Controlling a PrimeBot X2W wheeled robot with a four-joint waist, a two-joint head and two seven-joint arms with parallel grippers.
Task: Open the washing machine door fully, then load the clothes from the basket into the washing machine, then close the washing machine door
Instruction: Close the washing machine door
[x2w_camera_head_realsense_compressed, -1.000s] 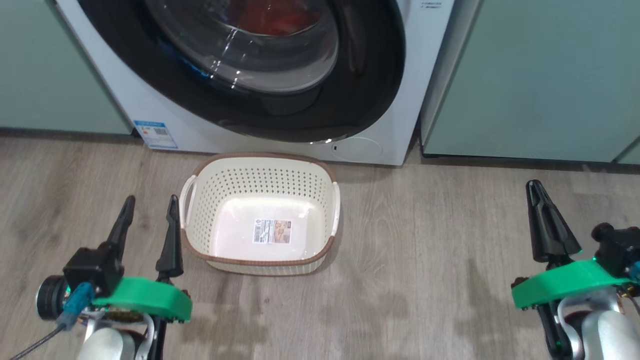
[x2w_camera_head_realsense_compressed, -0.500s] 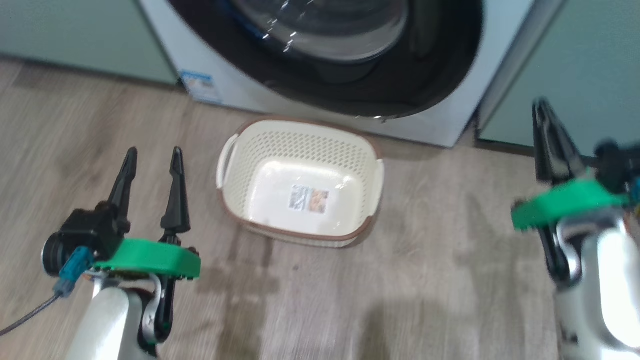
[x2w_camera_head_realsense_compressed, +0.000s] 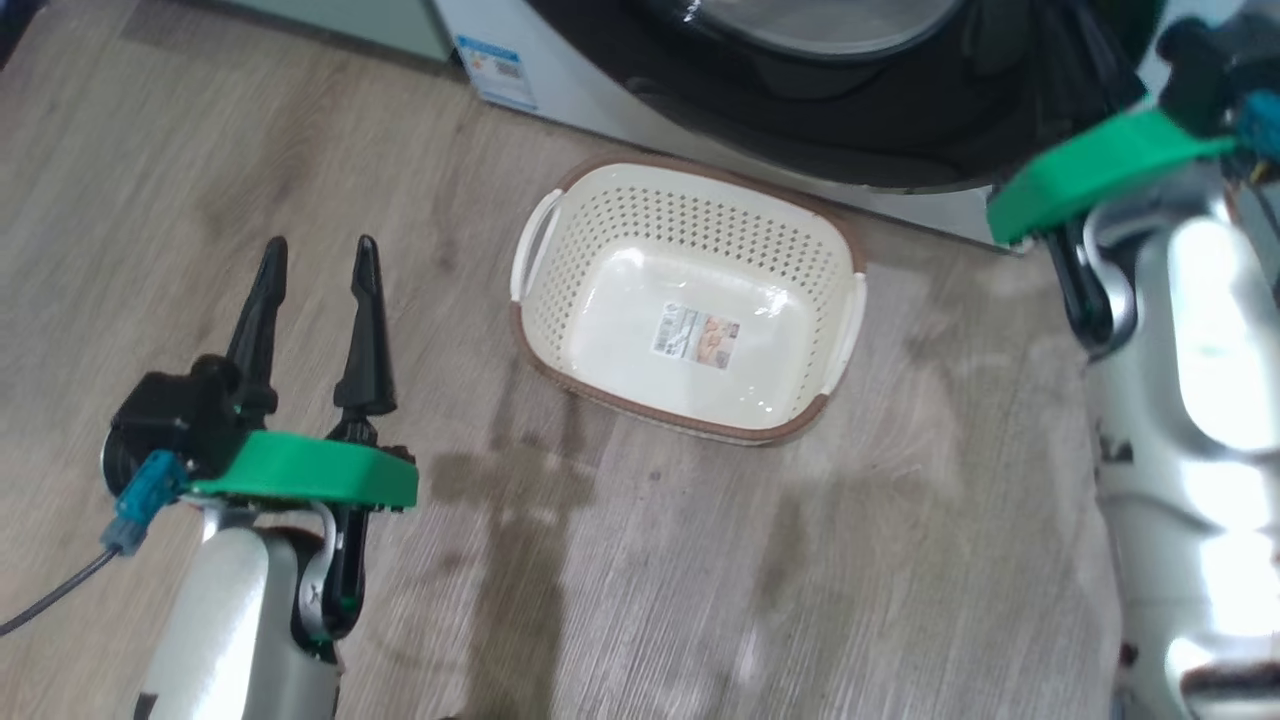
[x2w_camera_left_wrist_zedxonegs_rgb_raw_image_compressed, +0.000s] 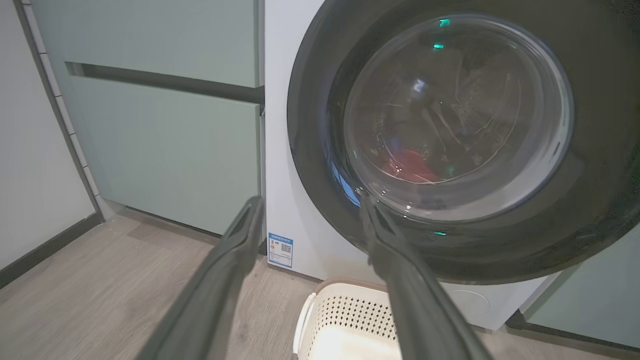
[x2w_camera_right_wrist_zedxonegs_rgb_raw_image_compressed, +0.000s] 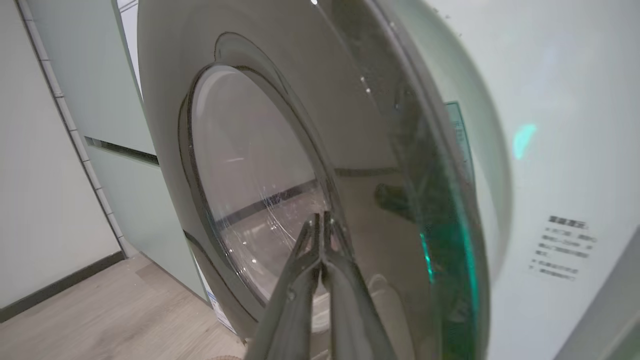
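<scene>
**Door ajar, red clothes in drum, basket on floor**

Washer (x2w_camera_left_wrist_zedxonegs_rgb_raw_image_compressed: 275, 150) is the biggest thing here: white front, w/ pale green cabinets (x2w_camera_left_wrist_zedxonegs_rgb_raw_image_compressed: 165, 150) on both sides. Wood-look floor (x2w_camera_head_realsense_compressed: 800, 560) runs in front of it. Door (x2w_camera_left_wrist_zedxonegs_rgb_raw_image_compressed: 457, 125) stands out from the washer front, w/ a glossy black rim and a bulging clear centre; looks partly open in L wrist view.

Basket (x2w_camera_head_realsense_compressed: 690, 215) stands on the floor just in front of the washer, below the door, w/ just a label (x2w_camera_head_realsense_compressed: 697, 335) on its bottom.

My L claw (x2w_camera_head_realsense_compressed: 320, 250) hangs over the floor to the left of the basket, apart from it, fingers spread wide. My R claw (x2w_camera_right_wrist_zedxonegs_rgb_raw_image_compressed: 320, 220) is up at the door's right side, fingers pressed together on nothing. Tips are v. near the black rim by the glass edge; touching or not, can't tell.

Clothes (x2w_camera_left_wrist_zedxonegs_rgb_raw_image_compressed: 407, 165) show as a red patch low in the drum, seen thru the glass. Small blue sticker (x2w_camera_head_realsense_compressed: 492, 68) sits at the washer's lower left corner.
</scene>
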